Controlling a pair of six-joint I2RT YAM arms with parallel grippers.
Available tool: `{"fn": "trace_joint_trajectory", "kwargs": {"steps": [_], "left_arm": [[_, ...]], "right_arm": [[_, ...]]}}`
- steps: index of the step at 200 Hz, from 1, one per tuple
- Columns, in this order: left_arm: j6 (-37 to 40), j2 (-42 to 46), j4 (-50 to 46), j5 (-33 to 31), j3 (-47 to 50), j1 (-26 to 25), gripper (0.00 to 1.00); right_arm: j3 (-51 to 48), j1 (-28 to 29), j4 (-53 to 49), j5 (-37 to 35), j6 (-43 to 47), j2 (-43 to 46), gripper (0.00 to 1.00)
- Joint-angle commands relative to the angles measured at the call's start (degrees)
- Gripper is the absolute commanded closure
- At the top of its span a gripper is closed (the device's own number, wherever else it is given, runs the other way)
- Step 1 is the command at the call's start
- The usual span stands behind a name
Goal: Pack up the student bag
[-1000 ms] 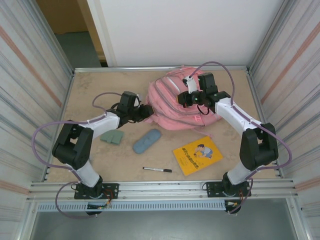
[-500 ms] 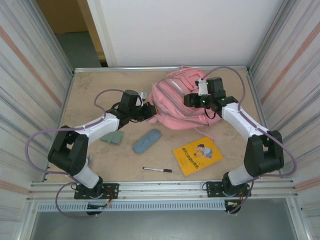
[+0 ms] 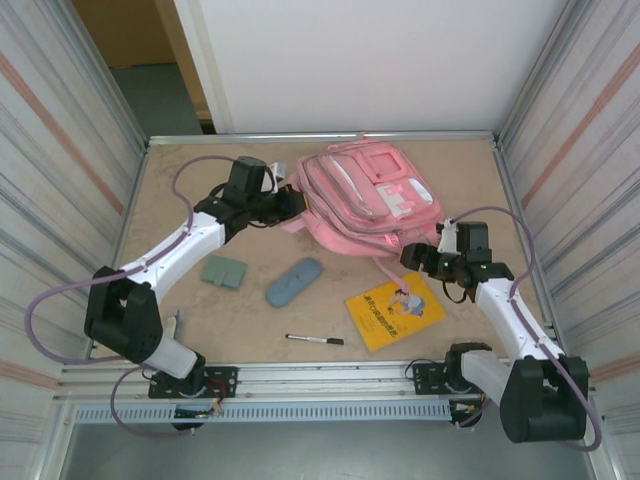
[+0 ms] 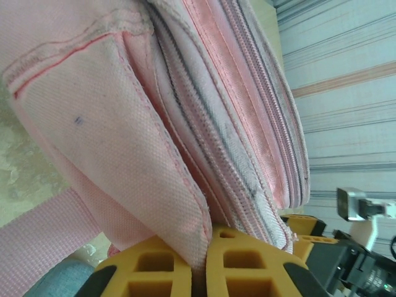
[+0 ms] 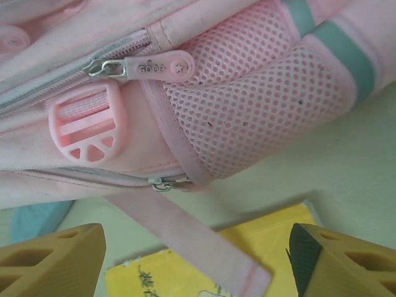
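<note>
1. Top view: the student bag (image 3: 365, 195) lies flat, front side up, in the upper middle of the frame on the table (image 3: 180, 190). It's soft pink fabric with white and pale pink pocket patches and silver zip lines. The left gripper (image 3: 290, 200) is at its left edge. The right gripper (image 3: 408, 258) sits just below the bag's lower right corner, apart from it. As far as I can see nothing is packed yet. The yellow book (image 3: 395, 310), blue pencil case (image 3: 294, 282), green pad (image 3: 224, 271) and pen (image 3: 315, 340) are all out on the table in the lower half of the frame. So pretty much the whole job is left, opening the bag included.

2. Left wrist view: the left gripper (image 4: 201, 260) has its yellow pads pressed together on a fold of the student bag (image 4: 185, 111), low in the frame. Woven pink cloth, with zip seams running up to the left.

3. Right wrist view: the right gripper (image 5: 195, 257) has its jaws wide apart and nothing between them. The student bag (image 5: 247, 37) fills the top, showing a mesh side pocket (image 5: 266, 105), a buckle (image 5: 86, 127) and a zip pull (image 5: 158, 67); that zip looks closed. A strap (image 5: 185, 238) trails down over the yellow book (image 5: 272, 232).
</note>
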State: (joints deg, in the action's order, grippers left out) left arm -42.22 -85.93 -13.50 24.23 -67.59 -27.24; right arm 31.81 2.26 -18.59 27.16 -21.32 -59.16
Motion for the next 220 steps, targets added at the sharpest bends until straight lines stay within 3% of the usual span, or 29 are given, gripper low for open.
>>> {"fn": "trace_joint_trajectory", "kwargs": {"steps": [1,28,59,90,157,193,220], "left_arm": [[0.5,4.3,1.3,2.9,-3.1,0.1,1.0],[0.9,5.5,0.1,2.5,-3.8,0.1,1.0],[0.9,6.5,0.4,3.0,-3.5,0.0,1.0],[0.5,6.4,0.6,4.2,-3.3,0.3,1.0],[0.1,6.7,0.6,4.8,-4.2,1.0,1.0],[-0.7,7.0,0.3,5.3,-5.0,1.2,1.0],[-1.3,7.3,-1.8,4.4,-5.9,1.4,1.0]], "right_arm": [[-1.3,0.6,9.9,10.9,-2.0,-4.0,0.25],[-2.5,3.6,16.0,12.4,-2.1,-7.1,0.31],[-1.5,7.9,16.4,5.3,-0.1,-10.0,0.29],[-3.3,8.9,20.0,5.4,-1.2,-10.9,0.29],[-5.3,14.8,20.8,-1.9,-0.7,-10.0,0.42],[-6.0,16.5,23.8,-5.2,-0.9,-9.9,0.38],[-7.0,16.4,26.2,-7.2,-2.0,-9.9,0.41]]}}
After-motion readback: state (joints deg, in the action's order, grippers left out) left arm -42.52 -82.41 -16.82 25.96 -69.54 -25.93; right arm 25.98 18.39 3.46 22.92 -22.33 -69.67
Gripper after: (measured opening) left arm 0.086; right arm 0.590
